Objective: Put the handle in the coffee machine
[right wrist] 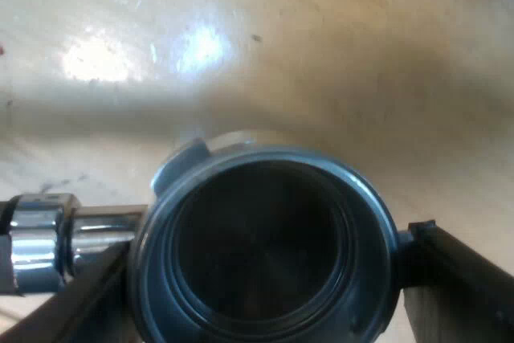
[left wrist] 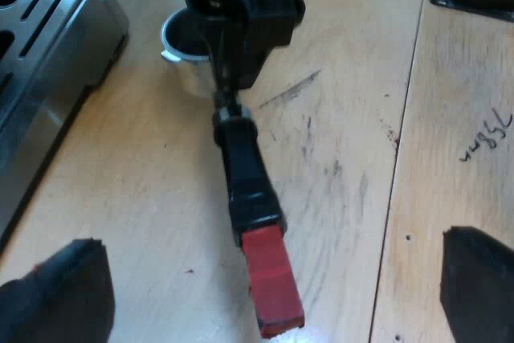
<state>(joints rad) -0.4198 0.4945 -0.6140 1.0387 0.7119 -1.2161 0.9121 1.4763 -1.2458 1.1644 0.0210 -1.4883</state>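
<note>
The holder (left wrist: 241, 158) lay on the wooden table (left wrist: 144, 198) near the machine (left wrist: 48, 46) and its slotted steel edge. Bare board stayed open along its other side as far as a seam (left wrist: 397, 158) and a pen scribble (left wrist: 486, 138). Its red end (left wrist: 271, 287) pointed toward the left gripper (left wrist: 269, 255), whose fingers stood wide apart and clear of the handle on both sides. The right gripper (right wrist: 265, 255) sat over the basket (right wrist: 265, 158), its two fingers pressed against opposite sides of the round rim, clamped on it, above pale, scratched wood with bright patches of light.
</note>
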